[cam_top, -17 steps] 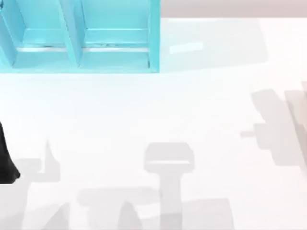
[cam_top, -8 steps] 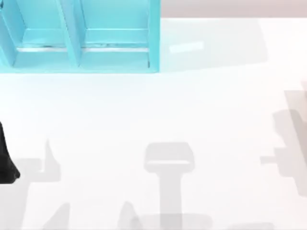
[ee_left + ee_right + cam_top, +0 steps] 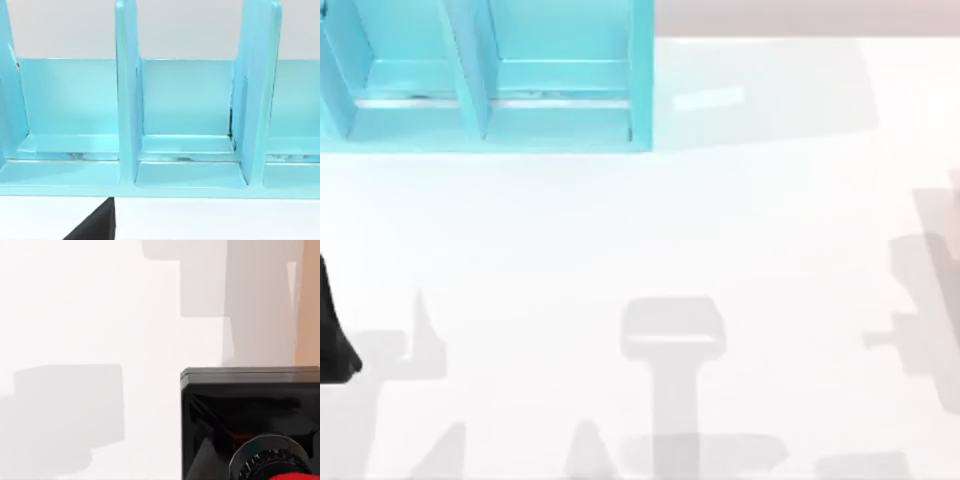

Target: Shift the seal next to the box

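1. The seal [image 3: 250, 425] sits in the lower right of the right wrist frame: a black square base on the white table [image 3: 90, 315], with a sliver of red knob at the bottom edge
2. Whether the right fingers are released or clenched I cannot tell
3. The box [image 3: 490, 80] fills the upper left of the top frame, its dividers making open compartments; in the left wrist frame the box [image 3: 190, 125] spans the width, walls upright
4. A black part of the left arm [image 3: 332, 330] shows at the left edge of the top frame; its finger state I cannot tell
5. Grey shadows lie across the lower and right table [image 3: 740, 220]
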Robot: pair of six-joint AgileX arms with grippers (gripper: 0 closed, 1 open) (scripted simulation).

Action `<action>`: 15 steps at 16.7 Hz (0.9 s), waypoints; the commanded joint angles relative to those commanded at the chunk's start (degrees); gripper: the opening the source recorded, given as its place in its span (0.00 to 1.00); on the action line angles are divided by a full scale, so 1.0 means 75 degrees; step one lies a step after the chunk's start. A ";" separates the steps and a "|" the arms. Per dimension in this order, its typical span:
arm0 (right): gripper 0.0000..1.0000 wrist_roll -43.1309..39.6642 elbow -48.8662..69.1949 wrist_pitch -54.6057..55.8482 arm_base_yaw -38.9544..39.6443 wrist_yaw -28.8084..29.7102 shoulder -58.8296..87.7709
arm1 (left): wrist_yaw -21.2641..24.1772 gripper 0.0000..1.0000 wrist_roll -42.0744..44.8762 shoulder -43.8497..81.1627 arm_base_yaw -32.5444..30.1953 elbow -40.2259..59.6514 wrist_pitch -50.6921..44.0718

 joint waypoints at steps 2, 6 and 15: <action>0.00 0.0026 -0.0471 0.0515 -0.0003 -0.0001 0.0012 | 0.0000 1.00 0.0000 0.0000 0.0000 0.0000 0.0000; 0.00 0.0039 -0.1218 0.1304 0.0013 0.0001 0.0044 | 0.0000 1.00 0.0000 0.0000 0.0000 0.0000 0.0000; 0.38 0.0036 -0.1272 0.1356 0.0014 0.0005 0.0048 | 0.0000 1.00 0.0000 0.0000 0.0000 0.0000 0.0000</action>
